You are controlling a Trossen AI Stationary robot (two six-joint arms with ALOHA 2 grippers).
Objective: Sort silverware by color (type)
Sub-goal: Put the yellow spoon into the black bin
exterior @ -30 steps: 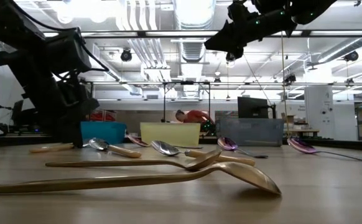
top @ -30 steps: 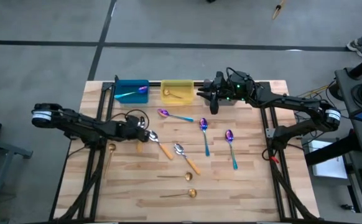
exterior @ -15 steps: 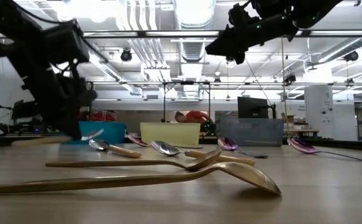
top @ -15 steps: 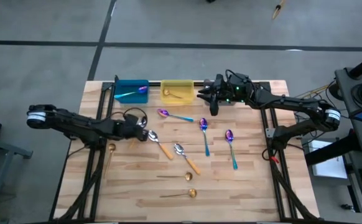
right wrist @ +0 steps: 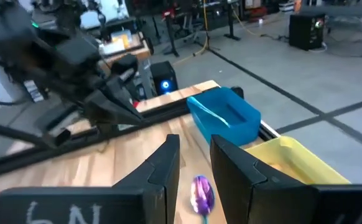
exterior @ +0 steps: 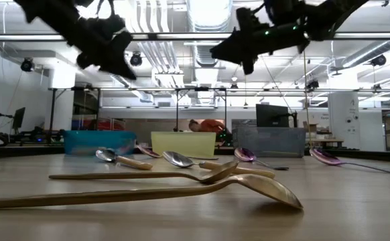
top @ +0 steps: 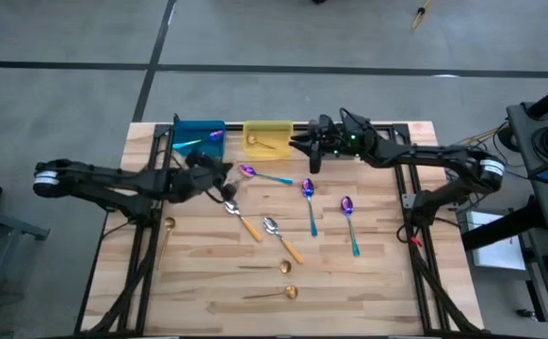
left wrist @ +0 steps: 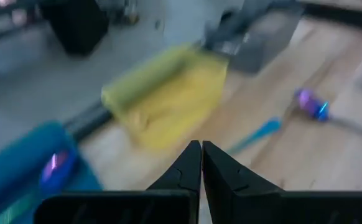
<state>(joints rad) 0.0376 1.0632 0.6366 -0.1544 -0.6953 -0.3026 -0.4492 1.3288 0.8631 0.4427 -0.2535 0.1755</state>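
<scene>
Spoons lie on the wooden table [top: 199, 282]: two with orange handles [top: 242, 219] [top: 283, 241], three purple ones with teal handles [top: 265, 175] [top: 310, 200] [top: 349, 218], and gold ones [top: 289, 292] [top: 168, 226]. One purple spoon lies in the blue bin [top: 199, 137] and a gold one in the yellow bin [top: 267, 137]. My left gripper [top: 225, 171] [left wrist: 201, 148] is shut, raised above the table near the blue bin. No spoon shows at its tips. My right gripper [top: 304, 153] [right wrist: 193, 149] hovers open by the yellow bin, over a purple spoon's bowl [right wrist: 201, 193]. My left gripper is shut and clear of the table. Whether a spoon sits between its fingers [left wrist: 187, 163] I cannot tell; the blurred wrist view shows nothing sticking out past the tips.
The gray bin [exterior: 270, 142] stands at the far edge, right of the yellow bin and mostly under my right arm in the high view. Bare wood lies along the near edge and the right side. Dark frame rails run under the table's sides.
My left gripper has risen from the table beside the orange-handled spoon and gone toward the far edge, rolling as it rose. A pale handle that lay by it in the low view no longer shows there. My right gripper has drifted slightly toward the left.
</scene>
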